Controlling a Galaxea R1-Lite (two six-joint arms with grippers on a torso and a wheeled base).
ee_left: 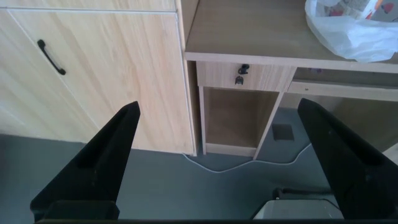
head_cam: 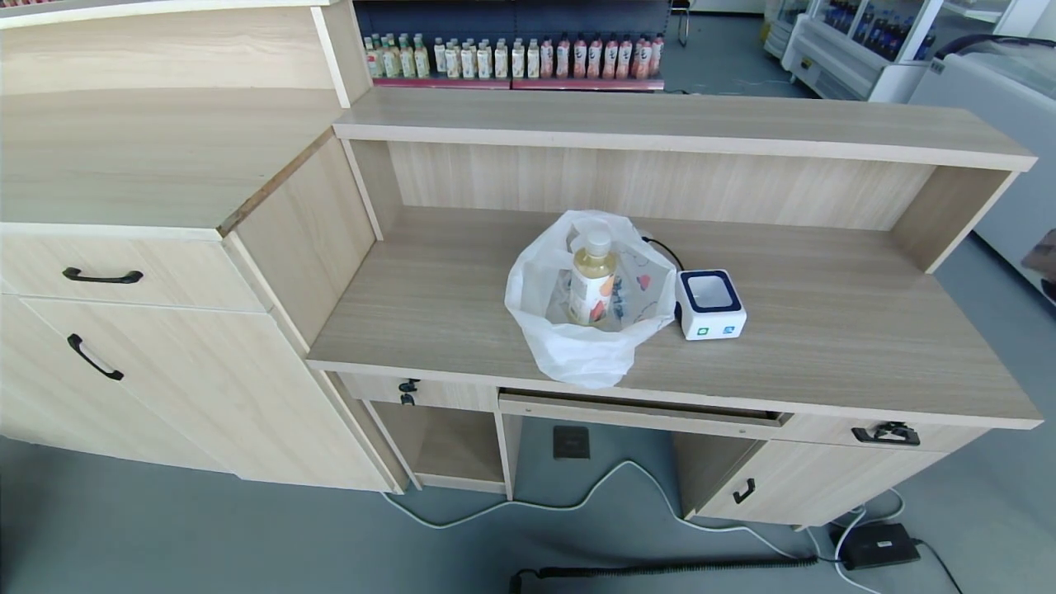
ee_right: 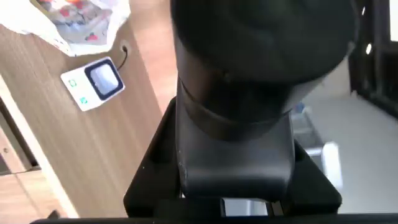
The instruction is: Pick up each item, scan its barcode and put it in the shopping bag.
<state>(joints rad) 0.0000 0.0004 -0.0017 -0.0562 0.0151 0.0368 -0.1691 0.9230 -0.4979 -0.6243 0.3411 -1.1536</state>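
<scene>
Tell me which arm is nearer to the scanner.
Right, probably. The right arm is higher than the counter, looking down on the scanner. The left claw, open, is held above counter height, in front of the counter, short of the bag and to its left.

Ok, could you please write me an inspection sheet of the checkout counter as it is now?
surface: wooden counter with a raised back shelf.
job's things: bottle upright inside the open white shopping bag; scanner close beside the bag, on the robot's right.
clutter: nothing seen.
grippers: left gripper open, holding nothing, above counter height, in front of the counter; right gripper partly closed, most likely holding something.
cables: dark cable behind the scanner; white cable and black coiled cable on the floor, by a black power box.
surroundings: cabinet doors on the left; shelf of drink bottles and a cooler behind the counter.
</scene>
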